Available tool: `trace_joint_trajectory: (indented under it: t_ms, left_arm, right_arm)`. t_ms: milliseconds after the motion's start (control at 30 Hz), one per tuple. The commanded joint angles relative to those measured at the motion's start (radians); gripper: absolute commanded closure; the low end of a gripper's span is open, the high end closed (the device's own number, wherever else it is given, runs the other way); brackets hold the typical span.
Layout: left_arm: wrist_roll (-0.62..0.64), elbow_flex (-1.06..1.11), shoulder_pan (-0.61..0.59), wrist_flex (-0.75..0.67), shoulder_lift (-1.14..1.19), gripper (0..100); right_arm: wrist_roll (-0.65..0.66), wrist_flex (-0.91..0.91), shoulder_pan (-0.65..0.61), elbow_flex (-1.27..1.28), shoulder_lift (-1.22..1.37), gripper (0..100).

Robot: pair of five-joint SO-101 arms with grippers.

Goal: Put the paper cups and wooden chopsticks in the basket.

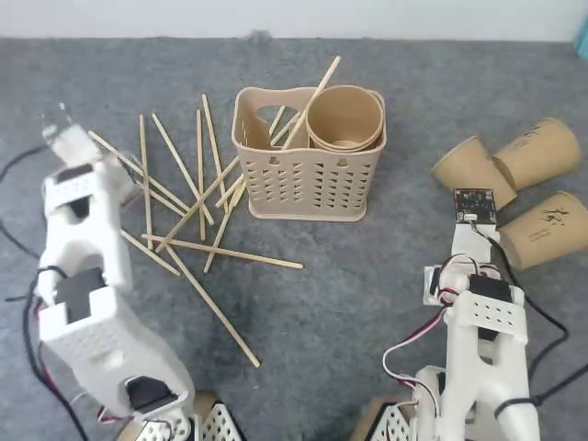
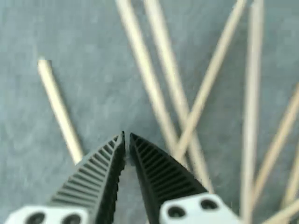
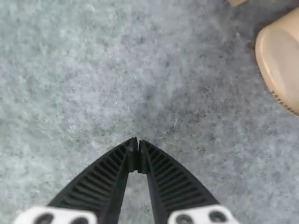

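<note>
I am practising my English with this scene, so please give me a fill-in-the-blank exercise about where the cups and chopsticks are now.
1. Outside the basket, ___ paper cups lie on their sides on the grey carpet.
2. The loose chopsticks lie scattered on the basket's side nearest the ___ arm.
3. The right gripper is shut and holds ___.

Missing words: three; left; nothing.

The left pincer [image 2: 127, 136] points downward with its ribbed jaws drawn almost together and nothing between them, while the right pincer [image 3: 138, 141], also aimed downward, has its jaws closed tip to tip, empty.
</note>
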Motion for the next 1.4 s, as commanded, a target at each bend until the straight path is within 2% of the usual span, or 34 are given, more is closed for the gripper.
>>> trace_joint_trajectory:
  t_ms: [0,200,267,533,767,1167,1300,1367]
  left_arm:
    - [0.009,-0.154,0.044,0.038,-0.035,98]
    - [0.005,-0.323,0.117,0.15,0.009,98]
    - [-0.032,-0.392,0.132,0.181,0.057,98]
    - [-0.072,-0.754,0.117,0.273,0.324,98]
    - [-0.094,-1.119,0.123,0.41,0.626,80]
    - [-0.098,-1.751,0.118,0.591,1.068,84]
    - [-0.101,-1.905,0.123,0.692,1.115,98]
    - [-0.101,-1.896,0.129,0.729,1.099,98]
  right_arm:
    - [0.014,-0.025,-0.01,-0.002,-0.03,99.1]
    - [0.014,-0.022,-0.01,-0.002,-0.03,99.1]
    - [0.015,-0.022,-0.01,-0.002,-0.03,99.1]
    - [0.051,-0.024,-0.012,-0.002,-0.03,99.1]
    - [0.054,-0.025,-0.03,-0.002,-0.03,99.1]
    - [0.055,-0.045,-0.035,-0.002,-0.028,99.1]
    - [0.055,-0.045,-0.031,-0.002,-0.028,99.1]
    - [0.055,-0.045,-0.031,-0.002,-0.028,99.1]
